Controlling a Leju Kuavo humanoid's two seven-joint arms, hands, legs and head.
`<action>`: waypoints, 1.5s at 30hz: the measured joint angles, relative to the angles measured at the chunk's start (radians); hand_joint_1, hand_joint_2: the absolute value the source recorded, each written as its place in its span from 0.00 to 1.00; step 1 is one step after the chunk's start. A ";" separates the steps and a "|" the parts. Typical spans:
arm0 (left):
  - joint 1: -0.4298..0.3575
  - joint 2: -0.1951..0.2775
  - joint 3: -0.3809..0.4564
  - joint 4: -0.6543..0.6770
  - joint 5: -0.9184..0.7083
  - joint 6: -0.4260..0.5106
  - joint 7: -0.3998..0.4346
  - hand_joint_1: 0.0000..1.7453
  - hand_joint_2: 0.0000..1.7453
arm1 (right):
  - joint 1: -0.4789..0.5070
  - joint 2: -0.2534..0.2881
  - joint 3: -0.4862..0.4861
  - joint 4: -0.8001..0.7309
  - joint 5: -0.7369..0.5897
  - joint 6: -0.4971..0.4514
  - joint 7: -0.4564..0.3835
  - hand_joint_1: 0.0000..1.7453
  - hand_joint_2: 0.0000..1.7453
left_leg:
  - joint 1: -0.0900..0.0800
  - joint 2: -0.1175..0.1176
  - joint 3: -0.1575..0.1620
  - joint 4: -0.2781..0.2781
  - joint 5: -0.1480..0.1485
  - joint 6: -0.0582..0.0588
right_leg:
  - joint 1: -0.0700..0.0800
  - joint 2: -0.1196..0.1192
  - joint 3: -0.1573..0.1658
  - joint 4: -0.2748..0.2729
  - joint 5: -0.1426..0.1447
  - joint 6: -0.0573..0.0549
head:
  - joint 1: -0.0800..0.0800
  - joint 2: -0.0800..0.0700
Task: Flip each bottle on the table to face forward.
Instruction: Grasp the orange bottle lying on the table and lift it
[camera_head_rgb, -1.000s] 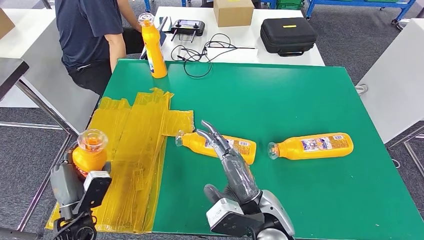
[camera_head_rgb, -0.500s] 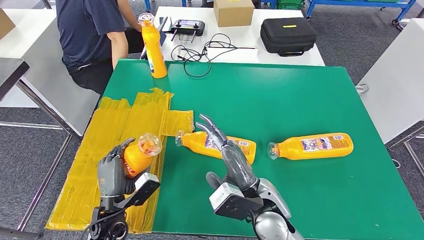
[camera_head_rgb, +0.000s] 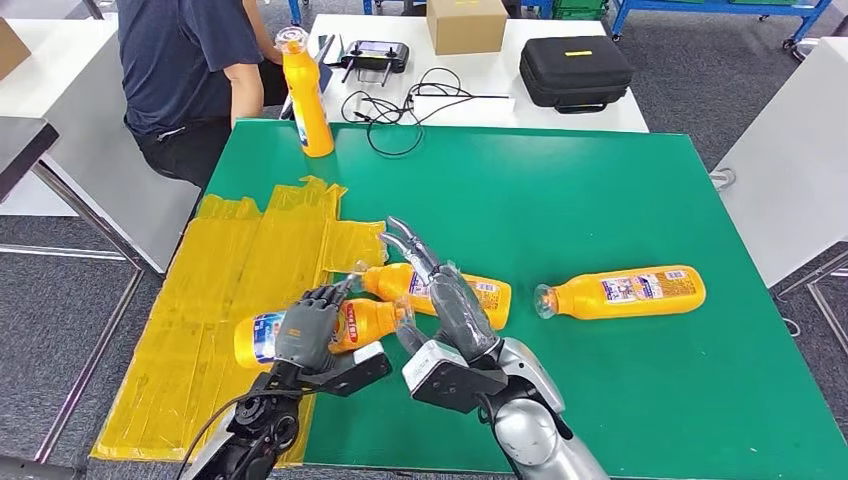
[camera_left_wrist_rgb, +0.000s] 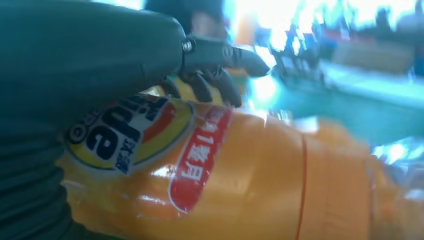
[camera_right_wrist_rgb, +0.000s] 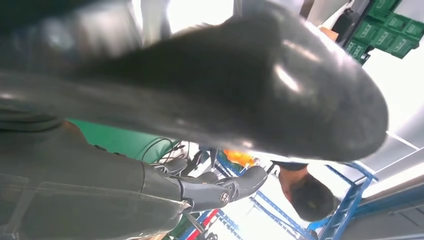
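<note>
Lab: taped green test table (camera_head_rgb: 600, 180), equipment case (camera_head_rgb: 576, 68), controller (camera_head_rgb: 375, 52).

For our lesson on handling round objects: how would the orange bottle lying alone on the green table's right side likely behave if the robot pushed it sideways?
The orange bottle lies on its side and looks round, so it would probably roll on the smooth green table. Its glossy body may be slippery. It looks full, so likely heavy for its size.
</note>
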 joint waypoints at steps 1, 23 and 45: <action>-0.009 0.000 -0.006 0.015 0.010 -0.018 -0.009 0.00 0.00 | -0.002 0.003 0.000 0.006 0.003 0.000 -0.003 0.00 0.00 | 0.000 0.000 0.000 0.000 0.000 0.000 | 0.000 0.000 0.000 0.000 0.000 0.000 | 0.000 0.000; -0.029 0.014 -0.005 0.053 0.256 0.001 -0.204 0.00 0.00 | 0.002 0.011 -0.034 0.048 0.059 -0.008 -0.012 0.00 1.00 | 0.000 0.000 0.000 0.000 0.000 0.000 | 0.000 0.000 0.000 0.000 0.000 0.000 | 0.000 0.000; 0.327 0.070 0.238 -0.914 0.913 -0.237 -0.309 0.00 0.00 | -0.003 -0.046 -0.126 0.185 0.273 -0.058 0.160 0.00 1.00 | 0.000 -0.001 -0.002 0.000 0.000 0.000 | 0.000 0.000 -0.002 0.000 0.000 0.000 | 0.000 0.000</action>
